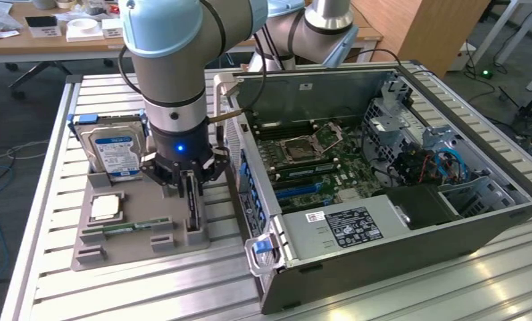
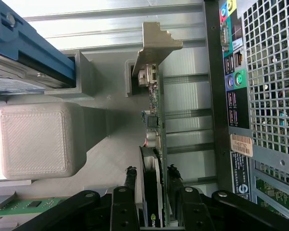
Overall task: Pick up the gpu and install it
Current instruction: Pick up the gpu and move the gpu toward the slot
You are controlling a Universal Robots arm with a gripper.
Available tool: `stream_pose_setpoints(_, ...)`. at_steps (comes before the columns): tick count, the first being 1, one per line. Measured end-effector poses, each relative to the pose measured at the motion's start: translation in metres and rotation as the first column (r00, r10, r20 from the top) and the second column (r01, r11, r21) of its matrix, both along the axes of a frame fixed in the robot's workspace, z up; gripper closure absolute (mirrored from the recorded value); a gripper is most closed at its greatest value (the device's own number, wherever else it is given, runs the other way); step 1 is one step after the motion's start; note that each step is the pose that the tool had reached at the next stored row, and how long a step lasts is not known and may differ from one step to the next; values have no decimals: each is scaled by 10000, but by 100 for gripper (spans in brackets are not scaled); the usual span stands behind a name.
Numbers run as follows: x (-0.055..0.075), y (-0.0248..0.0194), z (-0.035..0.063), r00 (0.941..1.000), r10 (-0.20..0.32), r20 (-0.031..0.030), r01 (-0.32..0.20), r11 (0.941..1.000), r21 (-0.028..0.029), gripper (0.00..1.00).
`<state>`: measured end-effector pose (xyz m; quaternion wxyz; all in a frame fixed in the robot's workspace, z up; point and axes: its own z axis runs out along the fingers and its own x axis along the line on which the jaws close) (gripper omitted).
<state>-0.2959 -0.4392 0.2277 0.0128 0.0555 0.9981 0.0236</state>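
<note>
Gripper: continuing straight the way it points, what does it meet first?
The gpu, standing on edge in the gray holder, directly in line with the middle of the gripper. Whether they already touch is unclear.

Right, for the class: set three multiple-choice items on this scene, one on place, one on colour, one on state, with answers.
1. Where is the gpu? A on the floor; B on edge in the grey holder; C in a person's hand.
2. The carrier on the hard drive is: A red; B blue; C yellow.
3. The computer case is: A open; B closed; C upside down.
Answers: B, it stands in the holder under the end effector; B, its bar is blue; A, the motherboard shows.
</note>
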Motion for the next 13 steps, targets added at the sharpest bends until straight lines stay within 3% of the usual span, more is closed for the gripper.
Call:
stream_pose_setpoints(4,0,0,0,10000,1,0,-1,10000,0,62)
stream_pose_setpoints(7,0,0,0,10000,1,0,-1,10000,0,74)
stream_pose_setpoints(13,0,0,0,10000,0,-1,0,10000,0,74)
